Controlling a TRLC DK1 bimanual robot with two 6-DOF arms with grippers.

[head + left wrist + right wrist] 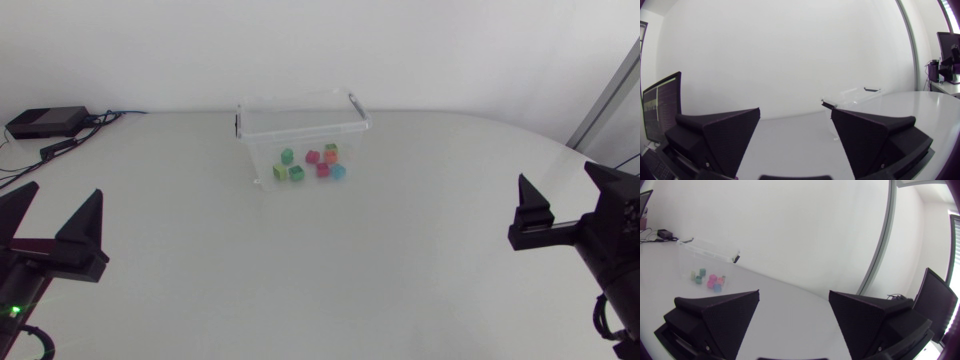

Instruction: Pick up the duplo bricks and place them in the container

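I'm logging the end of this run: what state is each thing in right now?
left gripper: jaws open, holding nothing.
right gripper: jaws open, holding nothing.
container: upright, with bricks inside.
duplo bricks: all those in view lie inside the container, none held.

A transparent container (255, 150) shows duplo bricks (322, 170) in pastel green, yellow-green, pink, orange and light blue, 2 of them green. The table (320, 270) is plain off-white. The left gripper (63, 190) and right gripper (556, 172) are matte black.
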